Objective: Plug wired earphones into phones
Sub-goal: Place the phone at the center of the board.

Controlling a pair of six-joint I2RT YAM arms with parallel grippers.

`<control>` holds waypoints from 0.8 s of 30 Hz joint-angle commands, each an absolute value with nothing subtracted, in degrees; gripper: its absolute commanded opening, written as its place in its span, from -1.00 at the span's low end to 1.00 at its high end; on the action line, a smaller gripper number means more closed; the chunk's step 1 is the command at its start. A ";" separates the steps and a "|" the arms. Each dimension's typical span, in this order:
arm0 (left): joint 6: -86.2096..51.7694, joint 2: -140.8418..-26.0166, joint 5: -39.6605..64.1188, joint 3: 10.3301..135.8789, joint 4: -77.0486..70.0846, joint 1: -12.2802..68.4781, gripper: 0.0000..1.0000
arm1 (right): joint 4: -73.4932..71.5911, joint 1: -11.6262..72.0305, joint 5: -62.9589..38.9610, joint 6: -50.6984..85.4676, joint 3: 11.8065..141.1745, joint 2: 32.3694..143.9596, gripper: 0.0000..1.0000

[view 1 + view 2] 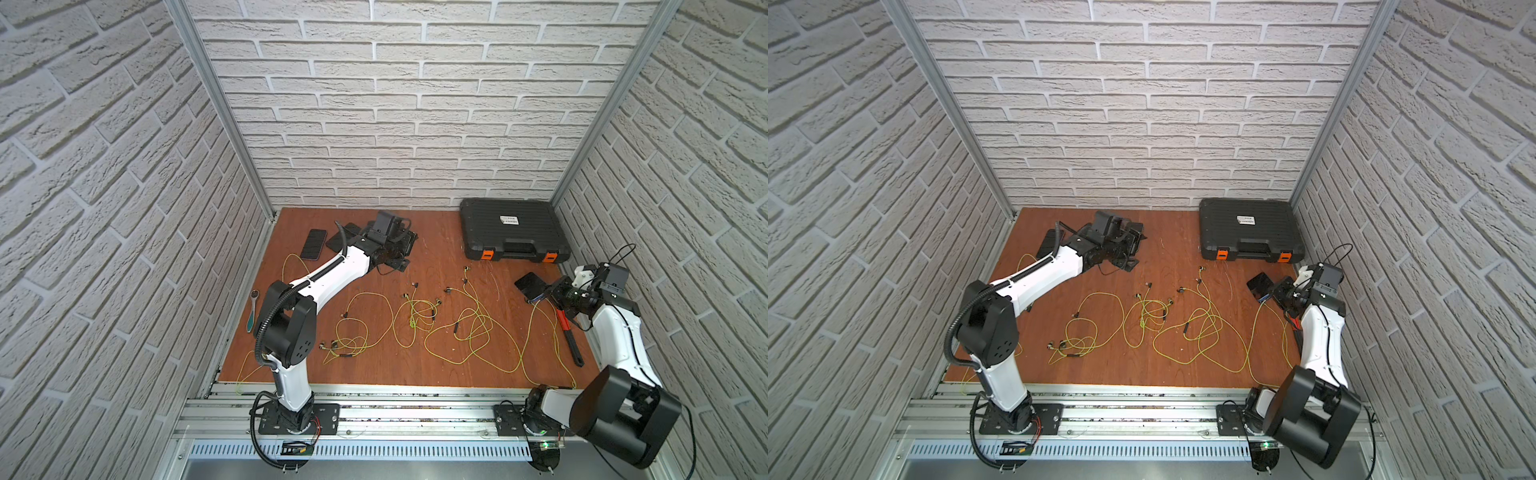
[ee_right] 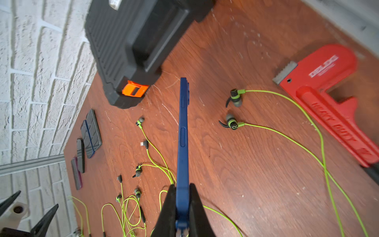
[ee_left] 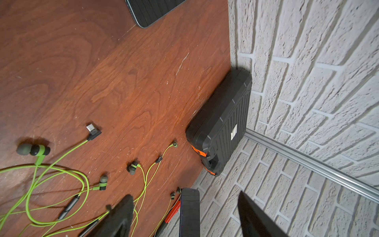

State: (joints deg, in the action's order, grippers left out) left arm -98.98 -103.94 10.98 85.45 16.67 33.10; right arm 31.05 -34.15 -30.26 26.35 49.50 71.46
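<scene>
The black case (image 1: pixel 509 228) is my mark. It lies shut in the far corner of the board (image 1: pixel 436 374), its back against the brick-patterned wall (image 1: pixel 395 124) and its orange latches (image 1: pixel 487 254) facing my bases. The board is reddish-brown wood grain, dulled by dust and by pale scratches that show best just in front of the case. White brick-look panels close the room on three sides. Aluminium posts (image 1: pixel 216 104) stand in the far corners, one of them rising just beside the case. Aluminium rails (image 1: pixel 395 411) run along the board's edge opposite the case.

My right gripper (image 2: pixel 182 205) is clamped on a phone (image 2: pixel 183 131). It holds the phone on edge just in front of the case's latches, with the blue side turned to my wrist camera. I cannot tell whether the phone's far end touches the board. A red pipe wrench (image 2: pixel 320 98) lies farther from the case than the phone does, toward my base.

My left gripper (image 3: pixel 184 195) hangs well apart from the case, across the board, its jaws spread wide and holding nothing. Near it lies a pile of phones (image 2: pixel 91 133), overlapping. A single phone (image 1: pixel 313 244) lies flat beyond them, farther from the case.

The wired earphones (image 1: pixel 469 328) sprawl in yellow-green loops over the middle of the board, in front of the case and out toward my left arm. Their buds and at least one plug lie loose on the wood.
</scene>
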 commanded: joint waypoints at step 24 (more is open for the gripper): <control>-97.37 -103.08 10.30 78.70 11.55 32.18 0.56 | 32.02 -28.50 -23.11 16.30 53.57 79.58 -0.03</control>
State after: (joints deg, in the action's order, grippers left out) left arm -98.56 -103.94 10.90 79.61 13.23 32.84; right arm 25.45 -31.31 -28.84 20.53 48.86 82.94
